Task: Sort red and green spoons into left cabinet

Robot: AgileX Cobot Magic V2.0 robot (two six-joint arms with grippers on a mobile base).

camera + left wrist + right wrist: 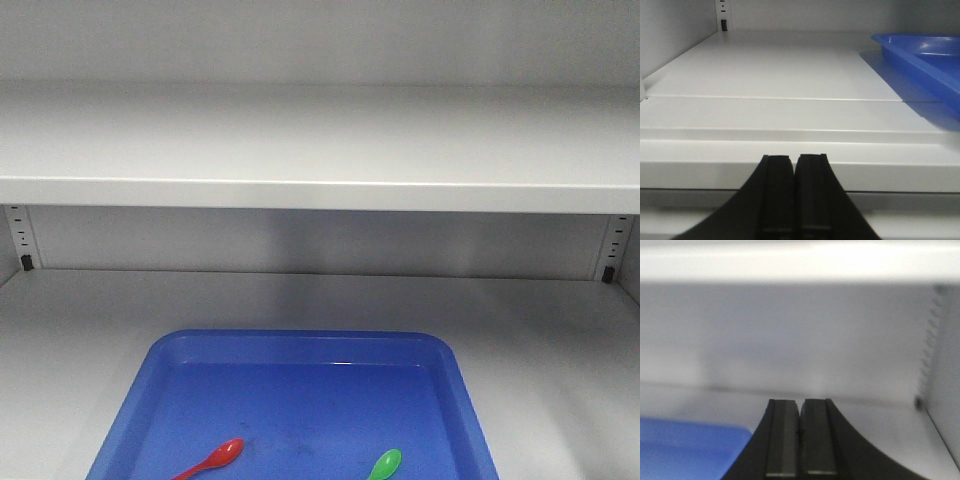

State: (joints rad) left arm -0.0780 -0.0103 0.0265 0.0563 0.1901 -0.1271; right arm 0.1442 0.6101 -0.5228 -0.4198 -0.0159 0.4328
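**Both spoons in the blue tray, both tools closed and empty**

On my front camera the red spoon (213,459) sits at the lower left of the blue tray (300,345), its glossy oval bowl pointing up and to the right, the thin handle running off the bottom edge. Well apart from it, toward the tray's lower right, I see the green spoon (384,464), bright and shiny, only its bowl and a short bit of handle in view. The tray rests on the lower shelf (80,330) of the pale grey-white cabinet (320,140), with a second shelf above it and perforated support strips (20,235) at the back corners.

Through the left wrist camera my left tool (794,165) has its black fingers pressed together with nothing between them. It hangs just in front of the shelf's front edge, and the tray's corner lies off to its right.

Through the right wrist camera my right tool (800,410) is likewise closed and empty, facing the cabinet's back wall, with a blue corner of the tray at its lower left.
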